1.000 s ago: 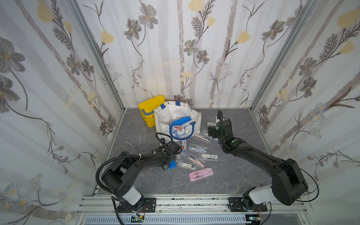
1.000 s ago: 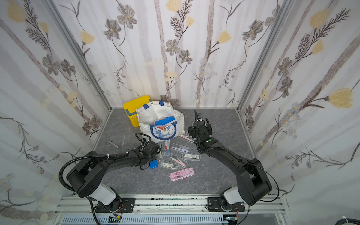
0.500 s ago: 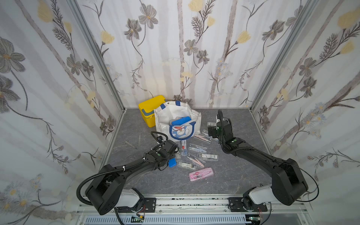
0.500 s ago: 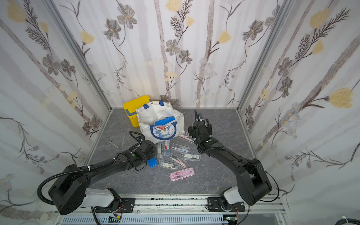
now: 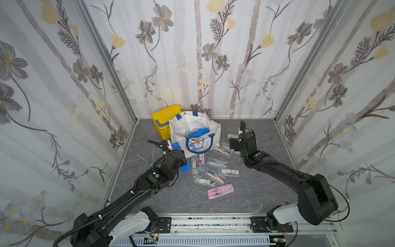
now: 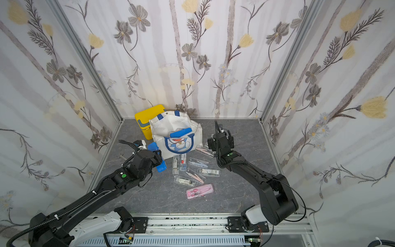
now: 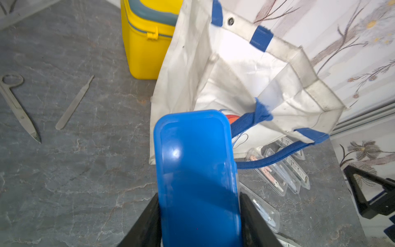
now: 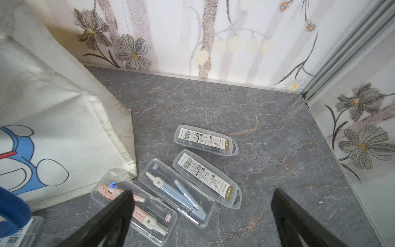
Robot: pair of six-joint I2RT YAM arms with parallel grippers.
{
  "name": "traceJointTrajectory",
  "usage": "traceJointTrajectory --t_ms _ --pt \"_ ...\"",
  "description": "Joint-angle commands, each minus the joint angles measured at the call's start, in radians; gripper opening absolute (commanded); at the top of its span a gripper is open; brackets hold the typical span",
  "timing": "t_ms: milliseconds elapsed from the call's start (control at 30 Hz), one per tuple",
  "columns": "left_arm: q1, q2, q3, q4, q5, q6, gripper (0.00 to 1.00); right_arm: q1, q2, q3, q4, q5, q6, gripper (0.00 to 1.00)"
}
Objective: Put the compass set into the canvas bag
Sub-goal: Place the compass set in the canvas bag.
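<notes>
Left pincer [image 7: 198, 216] gripping blue case [image 7: 192, 162], right pincer [image 8: 202, 195] spread wide, barcode-labelled clear case [image 8: 205, 140]

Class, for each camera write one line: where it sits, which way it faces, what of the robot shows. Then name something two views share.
Top views: high above the front, looking down into the cell; left arm shows in part, right arm almost whole.
Left wrist: on the left arm, facing the canvas bag and its open mouth; left gripper shut on blue case.
Right wrist: on the right arm, looking down at clear compass cases; open right gripper shows.
Shared: the canvas bag appears in every view.
</notes>
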Motion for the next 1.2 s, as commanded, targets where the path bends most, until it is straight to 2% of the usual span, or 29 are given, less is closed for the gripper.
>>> traceJointTrajectory --t_ms 0,233,533,700,867,1167 --pt "0.007 0.006 0.071 0.008 -0.061 0.099 0.47 -0.003 -0.003 -0.004 0.038 0.003 0.008 1.00" --pt "0.067 0.131 0.295 0.013 -0.076 0.253 0.47 -0.006 -0.019 -0.021 0.043 -0.002 0.012 1.00" --pt "0.181 0.333 0.523 0.216 -0.033 0.467 0.47 -0.008 -0.043 -0.045 0.032 0.003 0.023 0.99" --pt "0.223 0.460 0.598 0.319 -0.009 0.557 0.47 -0.008 -0.054 -0.048 0.014 0.004 0.026 1.00" --pt "0.235 0.607 0.667 0.389 -0.031 0.713 0.47 -0.008 -0.083 -0.073 0.016 -0.005 0.041 0.99" --pt "0.241 0.845 0.788 0.404 -0.020 0.940 0.47 -0.010 -0.125 -0.098 -0.009 0.014 0.041 0.99"
